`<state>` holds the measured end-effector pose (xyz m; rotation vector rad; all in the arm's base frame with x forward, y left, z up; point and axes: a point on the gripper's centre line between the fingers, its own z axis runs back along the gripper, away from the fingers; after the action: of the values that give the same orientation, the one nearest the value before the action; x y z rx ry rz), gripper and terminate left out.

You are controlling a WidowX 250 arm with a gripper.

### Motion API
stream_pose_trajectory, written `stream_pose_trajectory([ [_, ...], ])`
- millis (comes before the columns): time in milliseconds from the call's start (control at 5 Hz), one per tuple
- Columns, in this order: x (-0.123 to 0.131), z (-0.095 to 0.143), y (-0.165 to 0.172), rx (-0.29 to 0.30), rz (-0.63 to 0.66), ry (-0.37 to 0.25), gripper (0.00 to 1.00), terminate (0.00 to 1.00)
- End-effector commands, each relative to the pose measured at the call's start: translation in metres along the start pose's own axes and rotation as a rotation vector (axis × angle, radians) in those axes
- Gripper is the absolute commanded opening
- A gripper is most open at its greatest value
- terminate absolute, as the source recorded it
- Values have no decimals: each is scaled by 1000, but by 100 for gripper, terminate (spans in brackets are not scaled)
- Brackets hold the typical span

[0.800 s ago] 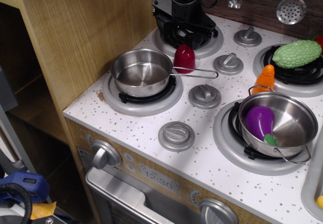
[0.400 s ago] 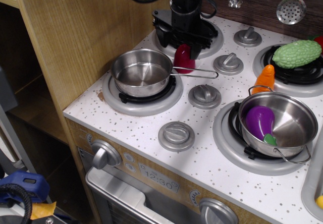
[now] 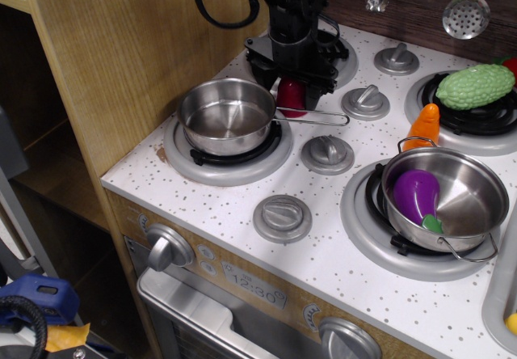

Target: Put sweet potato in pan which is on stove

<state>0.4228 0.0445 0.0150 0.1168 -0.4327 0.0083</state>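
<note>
Pan point(image 3: 227, 116): polished steel, mirror-bright, thin wire handle. Sweet potato point(image 3: 291, 96): smooth glossy maroon plastic. Stove point(image 3: 242, 213): white speckled matt top, grey plastic knobs, wood-grain sides. Pot point(image 3: 460, 193): shiny steel. Eggplant point(image 3: 415, 195): glossy purple plastic. Bitter gourd point(image 3: 475, 86): bumpy green plastic. Gripper point(image 3: 292, 72): matt black.

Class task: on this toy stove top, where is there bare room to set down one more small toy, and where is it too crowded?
Free: the speckled top of the stove between the front knob and the pot; the pan is empty too. Crowded: behind the pan, where the gripper sits over the sweet potato.
</note>
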Motion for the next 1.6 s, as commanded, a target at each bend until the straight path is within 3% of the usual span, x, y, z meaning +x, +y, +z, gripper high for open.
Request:
stream_pose_trajectory([
  [0,9,3,11,5,4,-61,100,0],
  [200,19,11,13,25,-14,-74,0,0],
  [600,46,65,22,161,-75,-94,0,0],
  [800,43,87,28,213,-72,-86,0,0],
  [1400,-21,118,36,271,64,-41,0,0],
])
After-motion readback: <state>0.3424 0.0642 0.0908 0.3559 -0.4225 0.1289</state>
